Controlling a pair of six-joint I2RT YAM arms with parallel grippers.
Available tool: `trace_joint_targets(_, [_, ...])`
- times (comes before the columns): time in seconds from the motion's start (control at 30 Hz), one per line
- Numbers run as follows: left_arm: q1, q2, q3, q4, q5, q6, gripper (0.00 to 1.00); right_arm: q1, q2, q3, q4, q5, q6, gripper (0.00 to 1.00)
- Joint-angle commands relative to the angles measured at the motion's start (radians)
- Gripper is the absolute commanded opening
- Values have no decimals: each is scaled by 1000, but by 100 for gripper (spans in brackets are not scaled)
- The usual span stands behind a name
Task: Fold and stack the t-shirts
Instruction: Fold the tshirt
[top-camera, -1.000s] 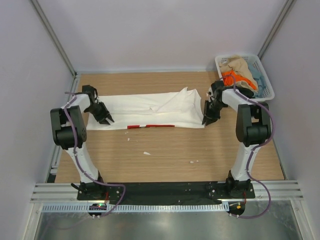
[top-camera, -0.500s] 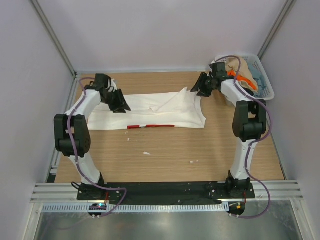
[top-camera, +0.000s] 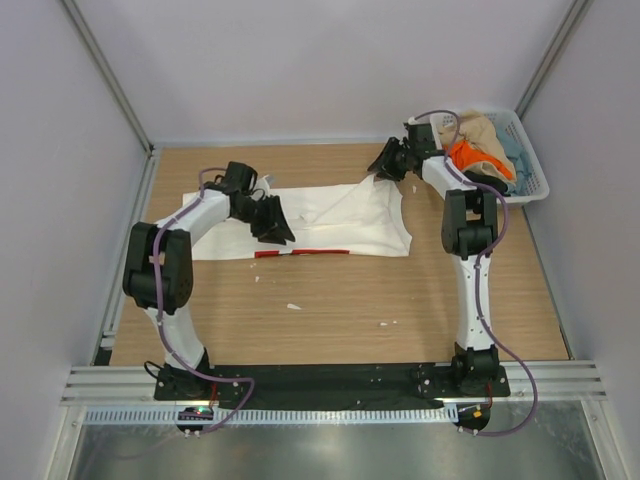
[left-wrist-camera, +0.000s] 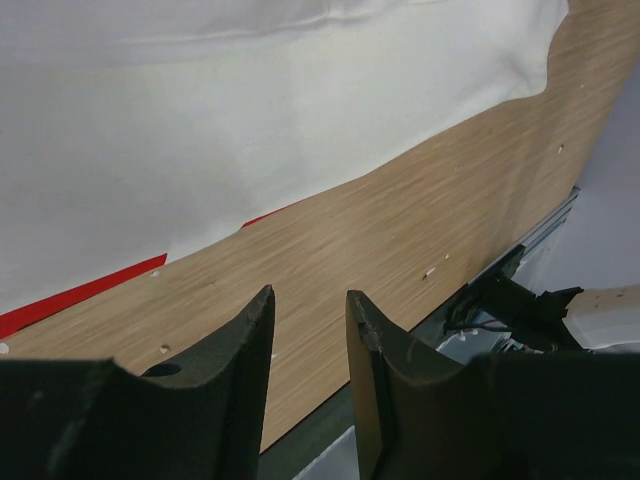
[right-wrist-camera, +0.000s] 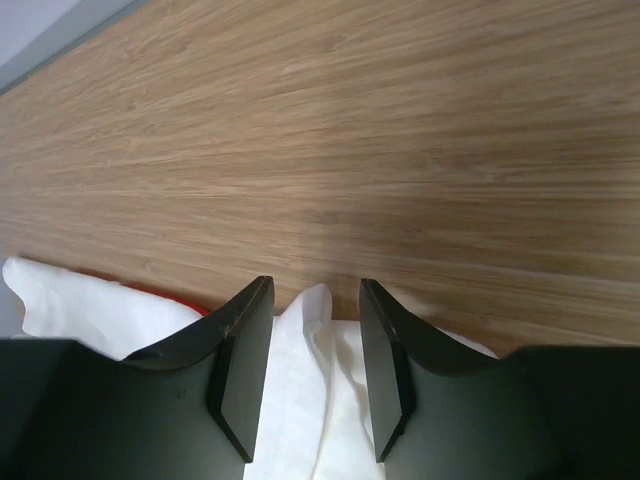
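We find the white shirt lying flat across the middle of the table, already folded into a long band, with a red strip of its print showing along the near edge. A second ago both arms stood at the near corners of the band; since then only the right has swung to the far side.

The left gripper has since travelled right and now hangs over the left half of the band. Its fingers stand a narrow gap apart with nothing between them.

The right gripper has gone to the far right corner of the shirt. In the wrist view its fingers are likewise narrowly parted, and a small peak of white cloth rises between them without being pinched.

The cloth itself looks unmoved over this second. We judge this to be a repositioning for the next fold, probably bringing one end over the other.

The tan, orange and pale blue shirts wait in the basket at far right.
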Motion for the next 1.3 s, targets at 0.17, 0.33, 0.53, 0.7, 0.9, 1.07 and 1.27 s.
trace_joint_targets(0.17, [-28,-62,12,27,0,-5,38,15,7,78,16,-42,34,36])
trace_joint_targets(0.33, [-90,-22,75,25,-28,-15,40,15,-7,59,-10,-36,25,34])
trace_joint_targets(0.53, [-195,41,191,34,-178,-18,43,17,-19,131,-125,13,37,1])
trace_joint_targets(0.7, [-258,73,227,139,-307,-8,46,20,-73,203,-243,35,103,2])
trace_joint_targets(0.9, [-338,214,313,304,-453,70,46,20,-133,105,-214,5,145,2])
trace_joint_targets(1.07, [-387,356,449,386,-589,116,47,18,-128,81,-199,-5,143,2])
trace_joint_targets(1.27, [-445,493,609,378,-716,201,49,17,-147,35,-196,-10,128,2])
